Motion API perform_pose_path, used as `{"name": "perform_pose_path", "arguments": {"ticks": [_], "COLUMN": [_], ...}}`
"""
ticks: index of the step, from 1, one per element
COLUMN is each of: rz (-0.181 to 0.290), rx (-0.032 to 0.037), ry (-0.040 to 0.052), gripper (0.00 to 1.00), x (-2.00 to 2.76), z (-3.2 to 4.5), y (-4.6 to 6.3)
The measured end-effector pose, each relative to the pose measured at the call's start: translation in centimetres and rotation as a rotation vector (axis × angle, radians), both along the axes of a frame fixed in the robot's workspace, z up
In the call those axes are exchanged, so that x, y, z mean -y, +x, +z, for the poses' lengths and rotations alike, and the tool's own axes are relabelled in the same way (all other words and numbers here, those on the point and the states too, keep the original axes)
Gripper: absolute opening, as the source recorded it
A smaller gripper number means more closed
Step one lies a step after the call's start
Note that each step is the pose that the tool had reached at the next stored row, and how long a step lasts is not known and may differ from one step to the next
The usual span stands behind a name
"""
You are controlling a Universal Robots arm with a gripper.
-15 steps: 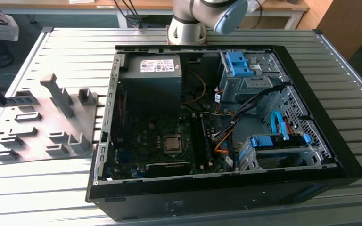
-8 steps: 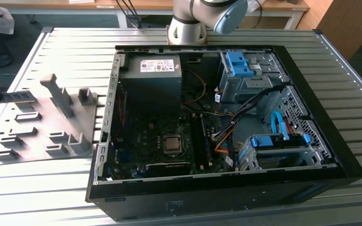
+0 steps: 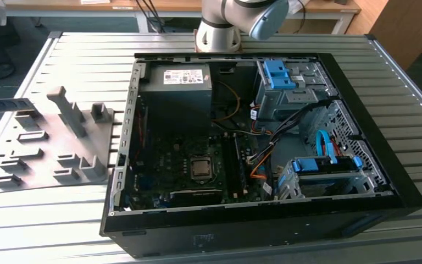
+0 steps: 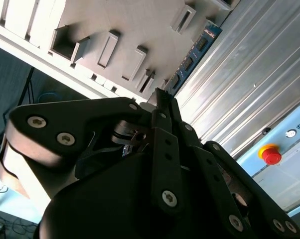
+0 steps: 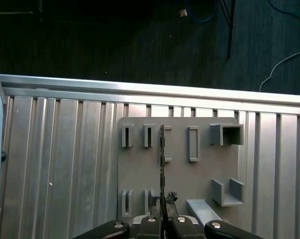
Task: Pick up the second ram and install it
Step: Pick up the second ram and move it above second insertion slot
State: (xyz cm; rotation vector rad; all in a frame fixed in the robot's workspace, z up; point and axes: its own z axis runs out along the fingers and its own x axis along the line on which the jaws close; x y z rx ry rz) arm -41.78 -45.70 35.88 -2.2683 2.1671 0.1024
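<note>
The second ram point(image 4: 196, 52) is a thin blue-green board with black chips. It sticks out from my gripper point(image 4: 161, 102), whose black fingers are shut on its near end. In the first wrist view the ram point(image 5: 162, 164) shows edge-on as a dark line rising from the gripper point(image 5: 162, 220), high above the grey moulded tray point(image 5: 205, 164). In the exterior view the open computer case point(image 3: 357, 181) lies on the table, with the motherboard's long black slot rails point(image 3: 234, 159) beside the processor socket point(image 3: 200, 168).
The grey tray point(image 3: 20, 165) with raised holders sits on the ribbed metal table point(image 3: 72, 55) at the exterior view's left of the case. The arm's base point(image 3: 218, 33) stands behind the case. Cables, blue drive brackets point(image 3: 278, 74) and a power supply point(image 3: 176, 91) crowd the case.
</note>
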Motion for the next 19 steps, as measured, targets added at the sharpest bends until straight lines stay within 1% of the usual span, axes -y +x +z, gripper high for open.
{"name": "perform_pose_path", "arguments": {"ticks": [7, 11, 13, 19], "rz": [0.0, 0.0, 0.0, 0.0], "rx": [-0.0001, 0.0, 0.0001, -0.0001], "ry": [0.002, 0.0035, 0.0047, 0.0052], "gripper": [0.14, 0.14, 0.14, 0.14], "x": [0.0, 0.0, 0.0, 0.0], "z": [2.22, 3.13, 3.28, 3.3], "y": [0.0, 0.0, 0.0, 0.0]}}
